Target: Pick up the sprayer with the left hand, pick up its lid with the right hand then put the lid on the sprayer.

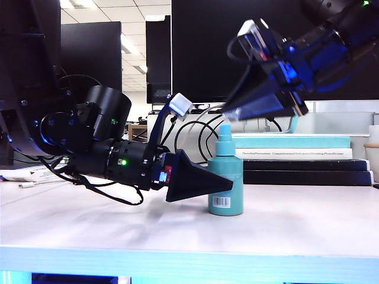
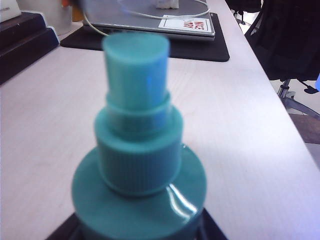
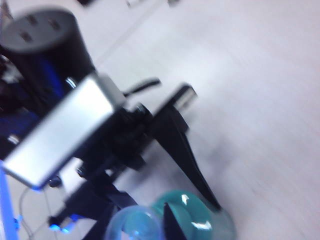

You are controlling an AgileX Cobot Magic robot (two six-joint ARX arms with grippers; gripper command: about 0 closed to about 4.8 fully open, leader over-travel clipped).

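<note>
the sprayer stands upright on the white table, its long axis vertical and its nozzle bare at the top. the left gripper lies nearly level at the bottle's side, its black jaws set around the lower body; in the left wrist view the bottle is seen seated between the jaw tips, so it is judged to be grasped, though firm contact cannot be confirmed. the right gripper is slanted down from the upper right, its tips directly above the nozzle and very near it. the lid, clear and blurred, is seen at those tips just beside the teal top in the right wrist view, and is taken to be pinched there. the coming move is judged to turn on bringing the lid's axis in line with the upright nozzle and lowering it straight. stacked books lie behind, well clear; nothing stands between lid and nozzle.
</note>
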